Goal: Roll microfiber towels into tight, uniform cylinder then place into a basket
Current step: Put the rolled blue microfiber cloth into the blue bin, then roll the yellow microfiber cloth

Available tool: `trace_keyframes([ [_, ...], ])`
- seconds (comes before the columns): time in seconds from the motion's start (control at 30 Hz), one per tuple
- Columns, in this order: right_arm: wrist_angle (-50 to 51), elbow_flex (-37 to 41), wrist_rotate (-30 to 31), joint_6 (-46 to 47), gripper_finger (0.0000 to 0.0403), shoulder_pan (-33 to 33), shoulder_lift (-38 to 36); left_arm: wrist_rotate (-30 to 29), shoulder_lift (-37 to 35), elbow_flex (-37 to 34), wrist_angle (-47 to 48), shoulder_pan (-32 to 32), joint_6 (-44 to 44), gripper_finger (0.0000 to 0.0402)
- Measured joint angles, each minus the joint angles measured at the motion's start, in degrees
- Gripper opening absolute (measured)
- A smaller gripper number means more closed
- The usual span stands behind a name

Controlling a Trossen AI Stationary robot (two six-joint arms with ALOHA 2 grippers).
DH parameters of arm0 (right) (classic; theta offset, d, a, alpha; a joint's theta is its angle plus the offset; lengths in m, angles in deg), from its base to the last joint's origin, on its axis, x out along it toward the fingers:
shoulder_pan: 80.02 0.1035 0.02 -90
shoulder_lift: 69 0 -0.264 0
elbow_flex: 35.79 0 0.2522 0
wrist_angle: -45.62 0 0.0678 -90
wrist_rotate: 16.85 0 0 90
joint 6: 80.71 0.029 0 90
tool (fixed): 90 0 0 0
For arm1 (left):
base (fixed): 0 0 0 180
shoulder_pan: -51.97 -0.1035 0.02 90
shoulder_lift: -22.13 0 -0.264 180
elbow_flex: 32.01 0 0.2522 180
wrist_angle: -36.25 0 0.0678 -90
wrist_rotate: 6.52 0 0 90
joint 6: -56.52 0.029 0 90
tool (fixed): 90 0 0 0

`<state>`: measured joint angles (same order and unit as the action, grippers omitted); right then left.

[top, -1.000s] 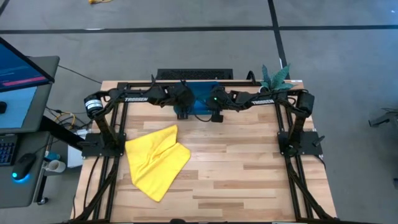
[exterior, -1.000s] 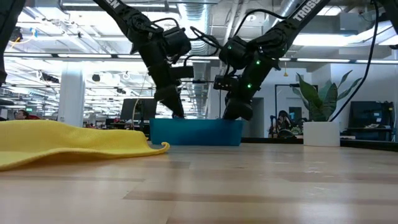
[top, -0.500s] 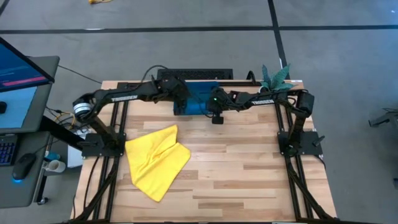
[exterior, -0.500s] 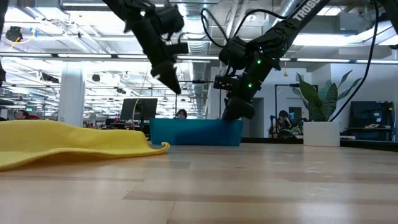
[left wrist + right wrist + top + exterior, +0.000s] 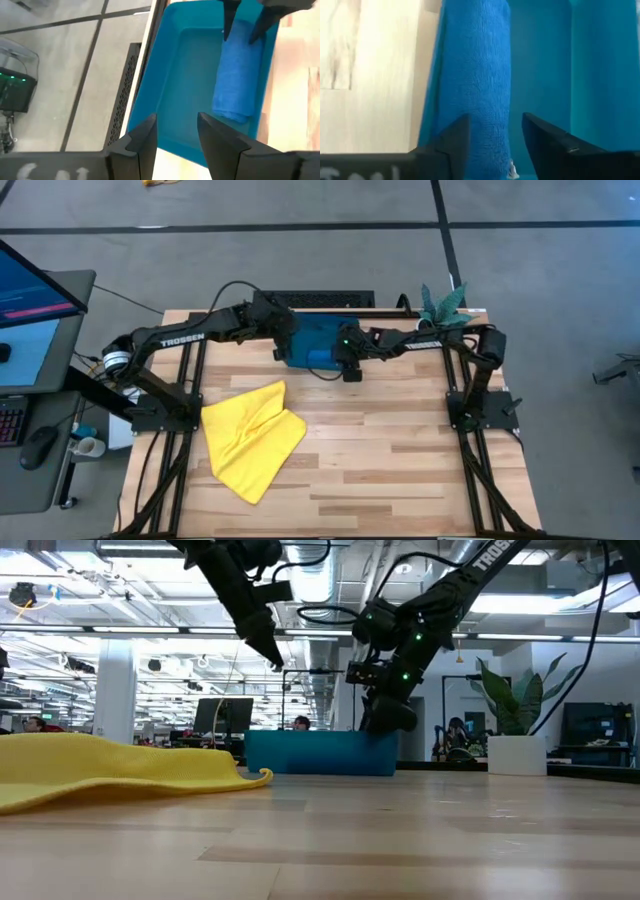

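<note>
At the far left, off the table, a monitor [image 5: 35,300] and a computer mouse [image 5: 38,448] sit on a side desk. On the wooden table [image 5: 400,470] the yellow towel [image 5: 250,438] lies unrolled and rumpled at the near left, well apart from the basket and with bare wood all around it.

The left gripper [image 5: 284,338] hangs raised above the basket's left end, its jaws apart and holding nothing. The basket [image 5: 172,95], a shallow teal tray, stands at the table's far edge, in the middle. Just behind it, off the table, lies a dark perforated panel [image 5: 312,300].

The blue towel [image 5: 235,75] lies inside the basket as a tight, even roll along the near wall, touching it; the rest of the basket floor is bare.

The right gripper [image 5: 347,361] is low at the basket's near right corner, over one end of the roll. Its fingers [image 5: 451,145] stand apart above the roll, not clamping it.

A potted plant [image 5: 440,305] stands at the far right corner, near the right arm. The table's near right half lies open.
</note>
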<state>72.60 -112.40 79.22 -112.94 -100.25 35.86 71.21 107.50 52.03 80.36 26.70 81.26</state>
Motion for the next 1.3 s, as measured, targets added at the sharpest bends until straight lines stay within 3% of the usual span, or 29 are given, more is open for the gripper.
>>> trace_keyframes([
  [0.27,1.5,-0.4,2.9,0.7,0.0221,0.3,-3.5,-0.2,0.0,0.0,0.2,0.0,-0.4,0.0132],
  [0.47,5.4,-0.6,4.7,2.0,0.0194,0.3,-10.9,-0.1,-1.4,0.0,2.6,0.7,-2.9,0.0132],
  [0.67,13.9,-0.6,3.7,10.1,0.0165,1.7,-18.2,4.6,-3.1,-3.0,5.0,3.2,-9.5,0.0132],
  [0.8,16.5,-0.6,-1.0,14.6,0.0155,4.7,-19.3,4.8,-3.1,-7.0,5.4,7.2,-14.4,0.0132],
  [0.97,15.5,1.2,-1.5,16.5,0.0149,9.9,-19.3,5.0,-3.1,-12.6,2.2,15.3,-21.9,0.0132],
  [1.3,9.8,5.2,-1.6,18.8,0.0137,16.3,-19.3,6.6,-2.8,-22.7,-15.0,30.9,-38.5,0.0132],
])
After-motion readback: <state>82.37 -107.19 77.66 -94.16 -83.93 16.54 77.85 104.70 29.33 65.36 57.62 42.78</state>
